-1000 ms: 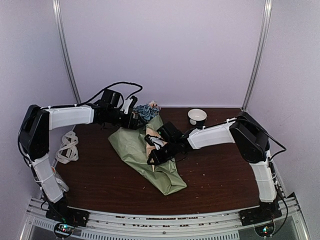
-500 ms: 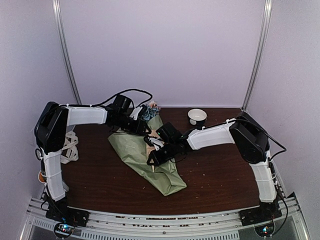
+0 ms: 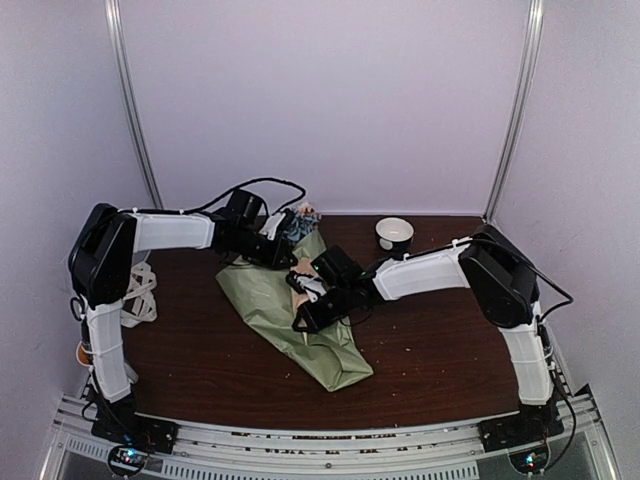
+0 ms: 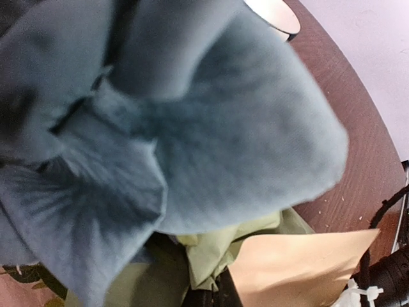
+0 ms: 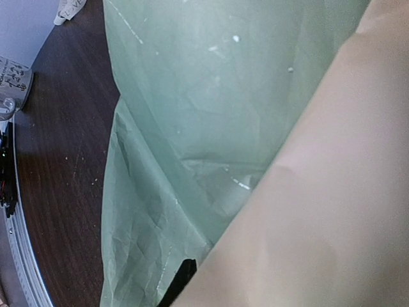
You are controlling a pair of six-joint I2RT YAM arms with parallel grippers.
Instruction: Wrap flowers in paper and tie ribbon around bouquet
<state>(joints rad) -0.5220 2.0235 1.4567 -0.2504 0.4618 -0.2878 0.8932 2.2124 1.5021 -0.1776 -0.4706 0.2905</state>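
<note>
Just beside closed left pincer (image 3: 285, 250): flowers (image 3: 298, 222) (blue bloom fills wrist view).

Blue bloom (image 4: 192, 128) blurred close-up, stems hidden inside the paper (image 3: 265, 300), cup (image 4: 271, 11) cut off at top edge.

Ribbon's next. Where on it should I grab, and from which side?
Take the ribbon on one of its loose loops at the table's left edge, coming straight down from above. It lies in a flat pile, so a pinch across the strip probably lifts one strand; its ends cannot be made out.
</note>
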